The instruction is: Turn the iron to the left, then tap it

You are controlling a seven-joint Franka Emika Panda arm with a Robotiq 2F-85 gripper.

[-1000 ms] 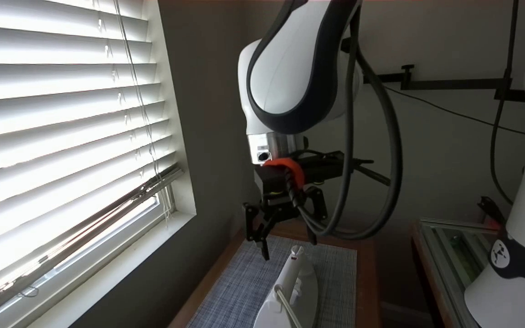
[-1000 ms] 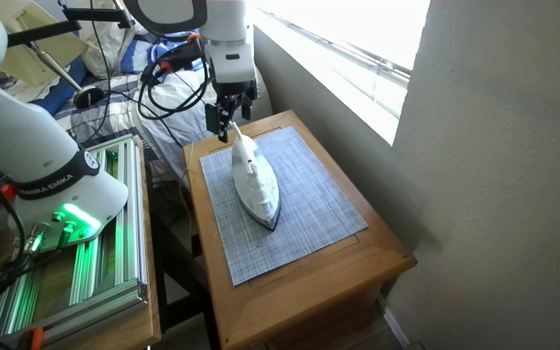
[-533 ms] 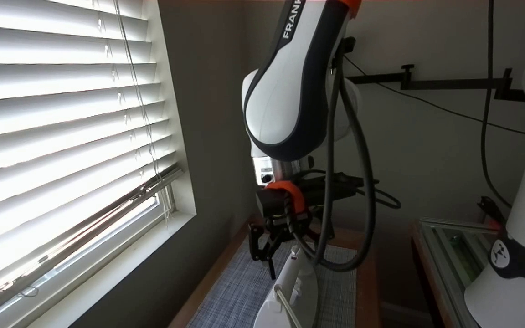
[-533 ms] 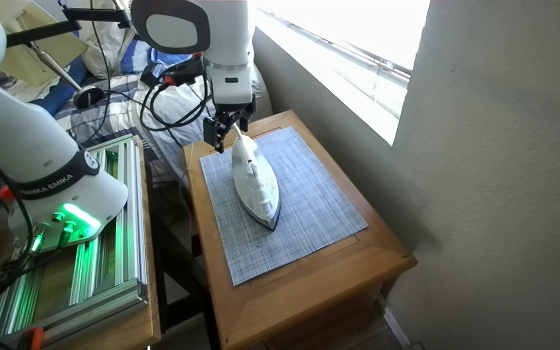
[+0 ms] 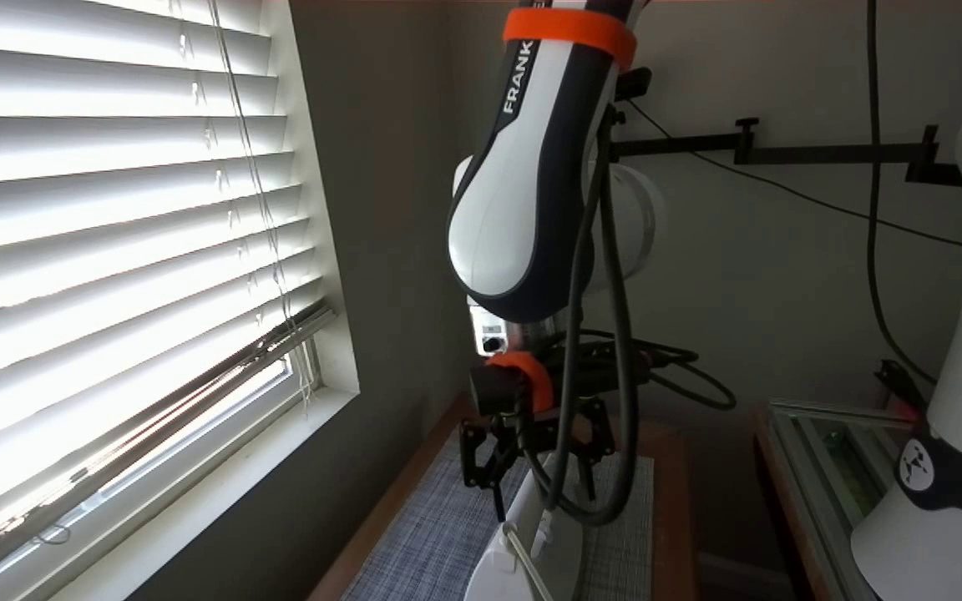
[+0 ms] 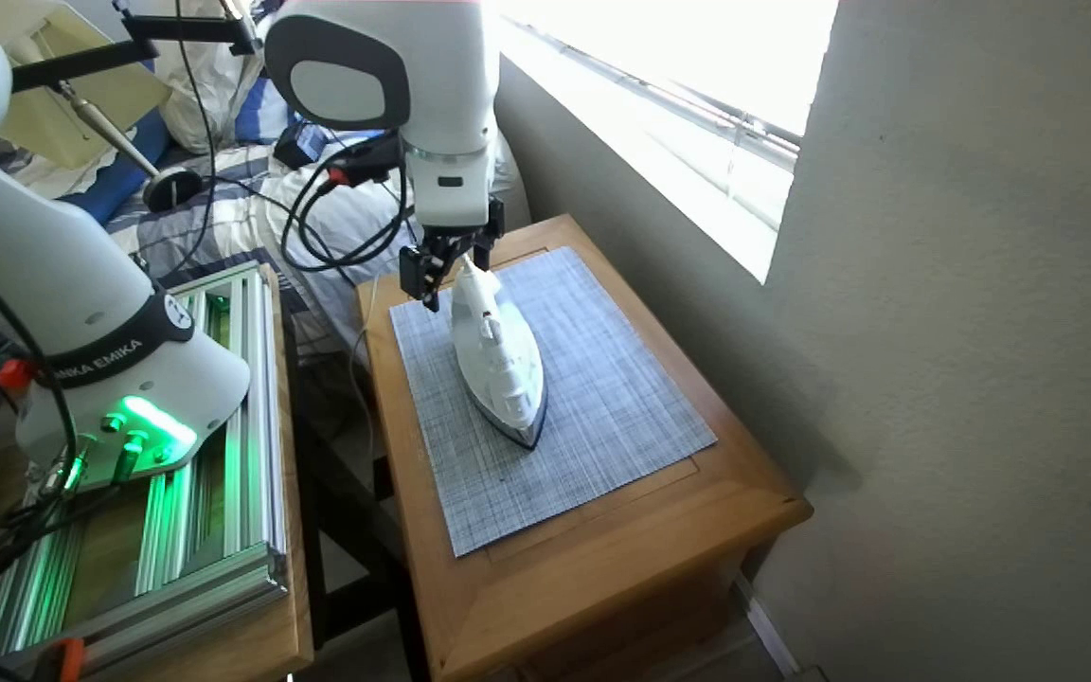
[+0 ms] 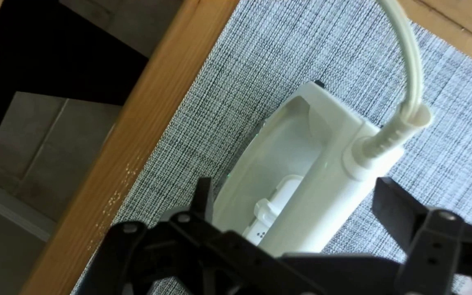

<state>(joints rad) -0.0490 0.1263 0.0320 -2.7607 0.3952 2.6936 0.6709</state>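
exterior views | robotiq gripper just lowered toward clothes iron, fingers parted left and right of handle | turn not begun; grip likely next

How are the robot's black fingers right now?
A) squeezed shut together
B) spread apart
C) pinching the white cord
B, because the wrist view shows the open gripper with the iron showing in the gap between its fingers.
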